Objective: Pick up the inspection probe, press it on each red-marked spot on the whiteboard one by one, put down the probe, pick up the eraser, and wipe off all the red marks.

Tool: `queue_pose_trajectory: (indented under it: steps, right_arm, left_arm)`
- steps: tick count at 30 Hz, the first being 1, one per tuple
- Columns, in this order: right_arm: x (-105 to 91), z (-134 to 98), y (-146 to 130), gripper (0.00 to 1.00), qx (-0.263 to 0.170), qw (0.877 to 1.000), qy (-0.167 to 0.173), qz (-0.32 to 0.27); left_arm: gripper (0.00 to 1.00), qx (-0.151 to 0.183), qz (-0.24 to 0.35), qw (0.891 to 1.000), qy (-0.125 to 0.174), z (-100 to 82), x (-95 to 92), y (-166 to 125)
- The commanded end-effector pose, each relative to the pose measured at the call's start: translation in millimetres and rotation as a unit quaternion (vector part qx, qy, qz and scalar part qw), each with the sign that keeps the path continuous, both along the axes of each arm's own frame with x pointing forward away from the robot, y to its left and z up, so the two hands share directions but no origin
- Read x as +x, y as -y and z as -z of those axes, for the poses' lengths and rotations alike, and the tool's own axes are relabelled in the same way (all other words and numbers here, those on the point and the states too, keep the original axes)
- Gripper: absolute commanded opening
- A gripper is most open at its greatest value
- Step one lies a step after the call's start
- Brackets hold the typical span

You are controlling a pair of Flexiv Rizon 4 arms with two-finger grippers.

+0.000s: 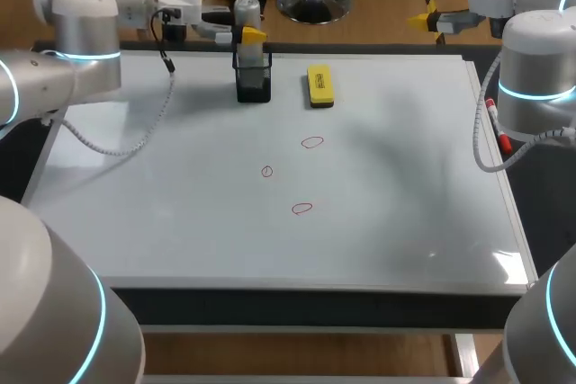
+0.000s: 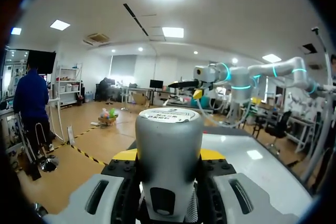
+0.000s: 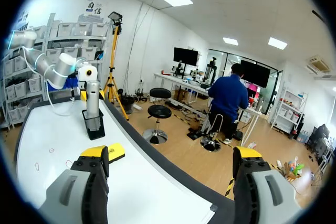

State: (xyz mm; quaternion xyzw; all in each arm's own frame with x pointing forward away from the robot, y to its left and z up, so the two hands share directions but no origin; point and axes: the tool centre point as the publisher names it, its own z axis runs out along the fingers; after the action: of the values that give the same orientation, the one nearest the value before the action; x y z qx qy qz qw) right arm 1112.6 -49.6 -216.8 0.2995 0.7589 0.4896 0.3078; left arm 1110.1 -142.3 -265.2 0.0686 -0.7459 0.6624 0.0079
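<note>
The inspection probe (image 1: 247, 12), a grey cylinder, stands upright in a black holder (image 1: 253, 80) at the whiteboard's far edge. My left gripper (image 1: 249, 35) is shut on it from both sides. In the left wrist view the probe (image 2: 169, 129) fills the gap of that gripper (image 2: 168, 156), its yellow tips against the probe's sides. The yellow eraser (image 1: 319, 85) lies just right of the holder. Three red marks (image 1: 312, 142) (image 1: 267, 171) (image 1: 302, 209) sit mid-board. My right gripper (image 1: 425, 13) hangs open and empty beyond the far right corner; the right wrist view shows it (image 3: 170, 153) wide open, with the probe (image 3: 93, 95) and eraser (image 3: 113, 152) ahead.
The whiteboard (image 1: 405, 186) covers most of the table. A red marker (image 1: 495, 123) lies along its right edge, close to my right arm. A grey cable droops from my left arm over the board's far left part (image 1: 135, 141).
</note>
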Motion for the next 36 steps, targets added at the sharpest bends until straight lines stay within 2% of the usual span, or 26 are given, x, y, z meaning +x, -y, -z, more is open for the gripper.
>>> queue_pose_trajectory:
  steps: [1,18,36]
  right_arm:
    - [0.3,0,0,1.00,0.000,1.000,0.000,-0.001]
    - [0.3,0,0,1.00,0.000,1.000,0.000,-0.001]
    - [0.3,0,0,1.00,0.000,1.000,0.000,-0.001]
  left_arm:
    - [0.00,0.004,-0.003,1.000,0.002,-8.7,-1.0,0]
    - [0.00,0.008,-0.003,1.000,0.015,-43.2,0.3,1]
    - [0.00,-0.009,0.000,0.999,0.040,-76.1,4.7,-2]
